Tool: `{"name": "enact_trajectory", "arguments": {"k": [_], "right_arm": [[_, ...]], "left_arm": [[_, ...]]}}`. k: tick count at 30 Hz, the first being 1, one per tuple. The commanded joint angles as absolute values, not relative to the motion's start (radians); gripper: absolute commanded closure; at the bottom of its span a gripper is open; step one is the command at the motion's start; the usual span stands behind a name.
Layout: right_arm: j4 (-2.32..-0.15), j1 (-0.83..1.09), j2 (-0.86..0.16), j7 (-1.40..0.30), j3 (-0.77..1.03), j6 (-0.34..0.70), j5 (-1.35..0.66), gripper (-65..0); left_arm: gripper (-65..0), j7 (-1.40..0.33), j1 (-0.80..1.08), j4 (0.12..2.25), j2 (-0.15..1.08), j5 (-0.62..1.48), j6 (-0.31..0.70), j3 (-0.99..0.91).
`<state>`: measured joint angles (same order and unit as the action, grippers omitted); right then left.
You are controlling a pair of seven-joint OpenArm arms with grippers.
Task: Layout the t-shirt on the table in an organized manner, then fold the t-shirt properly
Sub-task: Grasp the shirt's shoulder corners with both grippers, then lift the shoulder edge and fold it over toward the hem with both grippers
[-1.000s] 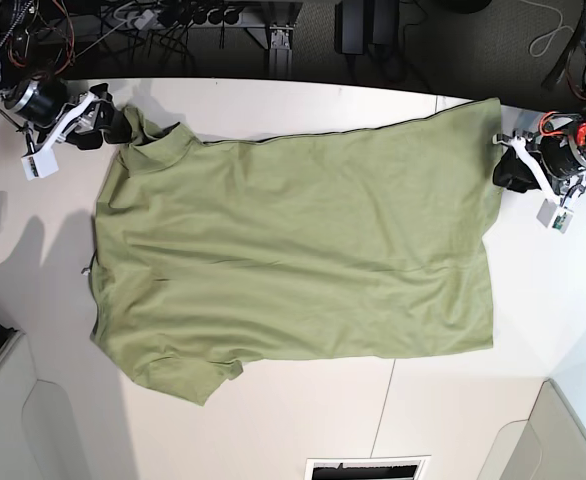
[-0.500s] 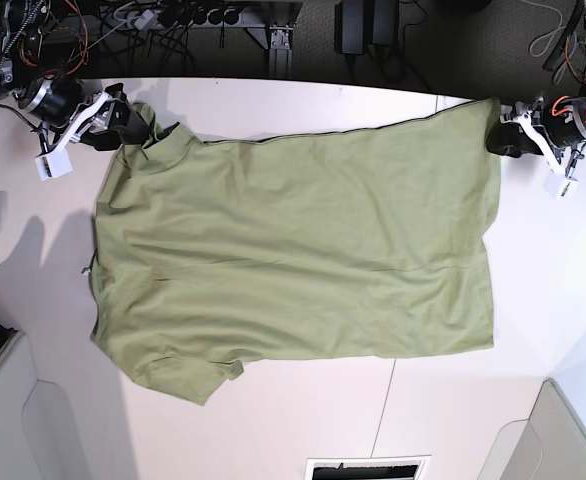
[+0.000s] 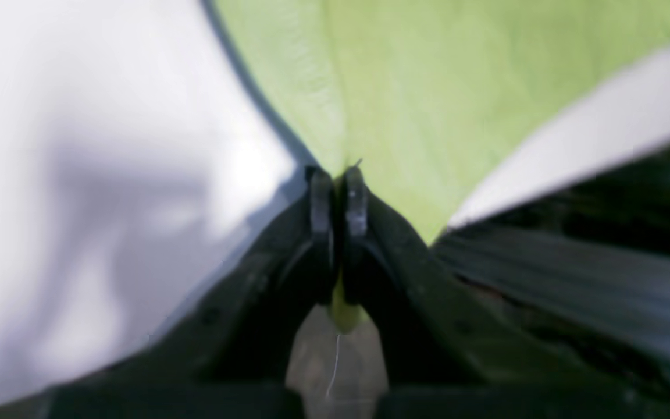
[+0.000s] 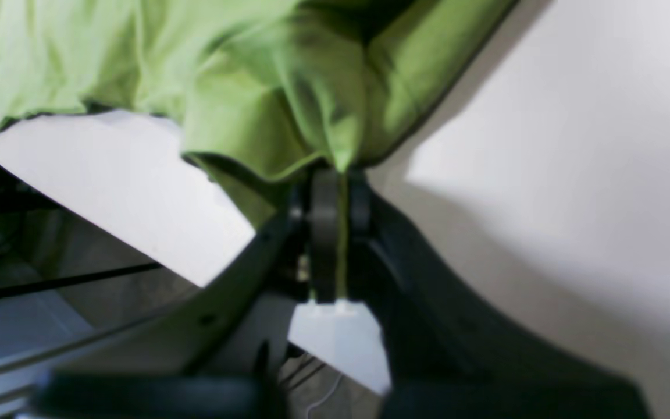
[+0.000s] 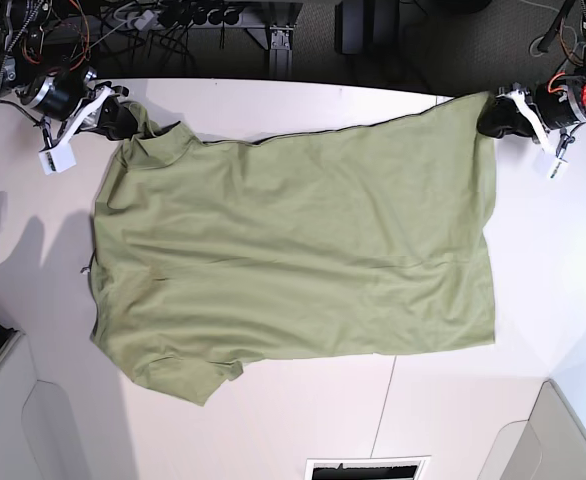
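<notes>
Olive shirt lies spread on the tabletop; both my jaws pinch its far-edge corners, left and right. Blur suggests motion, so pull evenly and low.

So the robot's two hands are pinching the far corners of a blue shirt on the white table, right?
Almost. The t-shirt is olive green, not blue, as the base view shows. The left hand and right hand do pinch its far corners on the white table.
</notes>
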<state>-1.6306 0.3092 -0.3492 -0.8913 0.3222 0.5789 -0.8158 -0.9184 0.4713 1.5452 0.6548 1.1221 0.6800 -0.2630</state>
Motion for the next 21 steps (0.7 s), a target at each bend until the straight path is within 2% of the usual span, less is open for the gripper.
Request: {"name": "enact_trajectory", "arguments": {"k": [1, 4, 8, 13, 21], "right_arm": [[-1.646, 0.299, -0.366, -0.887, 0.329, 0.581, -0.809, 0.0], [-1.657, 0.277, -0.366, -0.887, 0.358, 0.581, -0.809, 0.0], [-1.683, 0.236, -0.366, -0.888, 0.411, 0.581, -0.809, 0.0], [-1.683, 0.171, -0.371, -0.887, 0.426, 0.581, -0.809, 0.0], [-1.683, 0.066, -0.371, -0.886, 0.426, 0.581, -0.805, 0.0]], "left_arm": [[0.0, -0.901, 0.466, 1.560, 0.693, 1.177, 0.698, -0.273], [0.0, -0.879, 0.465, 1.581, 0.735, 1.253, 0.698, -0.273], [0.0, -0.827, 0.448, 1.591, 0.782, 1.251, 0.698, -0.274], [0.0, -0.820, 0.366, 1.590, 0.786, 1.184, 0.698, -0.273], [0.0, -0.693, 0.282, 1.588, 0.786, 1.049, 0.698, -0.273]]}}
